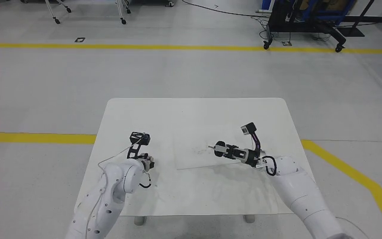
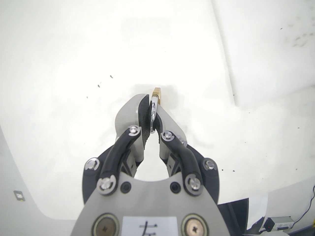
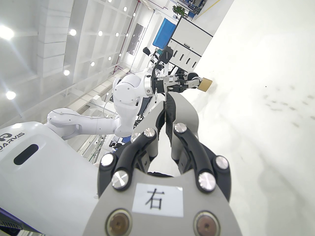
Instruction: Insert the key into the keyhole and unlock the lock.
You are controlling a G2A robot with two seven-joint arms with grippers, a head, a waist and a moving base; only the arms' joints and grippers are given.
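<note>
From above, the left gripper (image 1: 147, 161) is over the near-left part of the table (image 1: 197, 113). The right gripper (image 1: 216, 147) is right of centre and points left, with a thin tip (image 1: 210, 146) at its end, too small to name. In the left wrist view, the left gripper (image 2: 150, 104) is clamped on the steel shackle of the brass lock (image 2: 156, 94). In the right wrist view, the right gripper (image 3: 169, 98) has its pads pressed together, and I cannot tell whether a key is between them. Farther left, the lock (image 3: 205, 84) sits close over the table.

lock (image 2: 157, 94) mostly behind left tool (image 2: 151, 102), key (image 1: 210, 146) tiny
</note>
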